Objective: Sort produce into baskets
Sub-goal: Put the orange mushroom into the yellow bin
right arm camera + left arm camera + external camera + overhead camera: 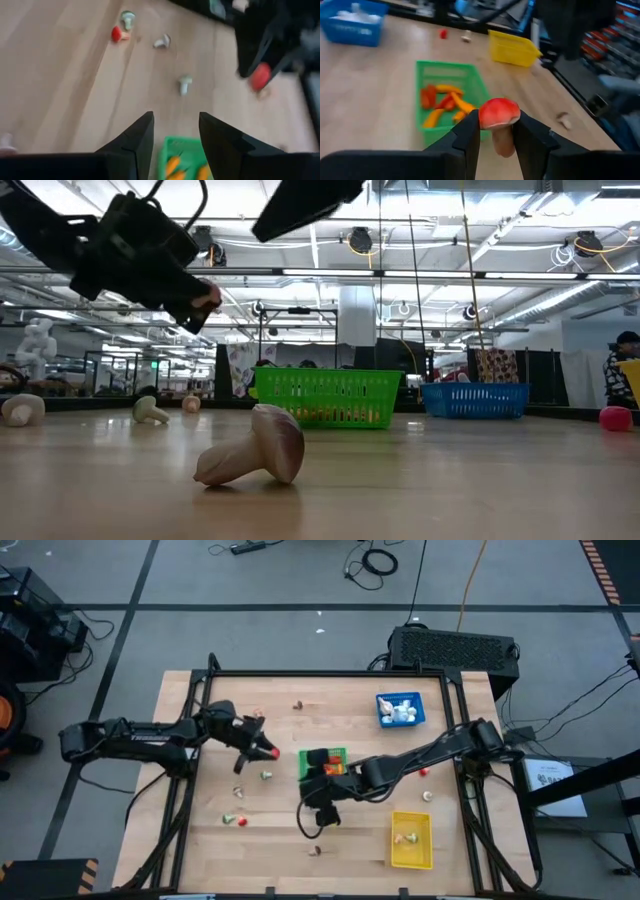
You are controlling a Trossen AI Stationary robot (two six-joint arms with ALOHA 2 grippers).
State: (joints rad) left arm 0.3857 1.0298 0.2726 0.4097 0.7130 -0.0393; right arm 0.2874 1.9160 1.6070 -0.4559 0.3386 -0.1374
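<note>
My left gripper [266,749] is shut on a red-capped toy mushroom [498,113], up in the air to the left of the green basket [324,762]. That basket holds orange and red pieces [445,102]. My right gripper [175,122] is open and empty over the green basket's near edge [181,145]. The blue basket [400,708] holds white pieces at the far right. The yellow basket [411,839] lies near the front right with a piece in it. Small mushrooms [266,776] lie loose on the table's left half. My left gripper pinches the mushroom's pale stem [503,141] between its two fingers [470,135]. The red cap [498,113] sits at the fingertips. The mushroom is lifted clear of the table, as the low view [205,297] shows.
Loose pieces lie at the front left [236,819], at the far side [298,704], by the right arm [424,772] and at the front edge [316,851]. A pale mushroom [255,455] lies on its side close to the low camera. A black frame [330,673] borders the table.
</note>
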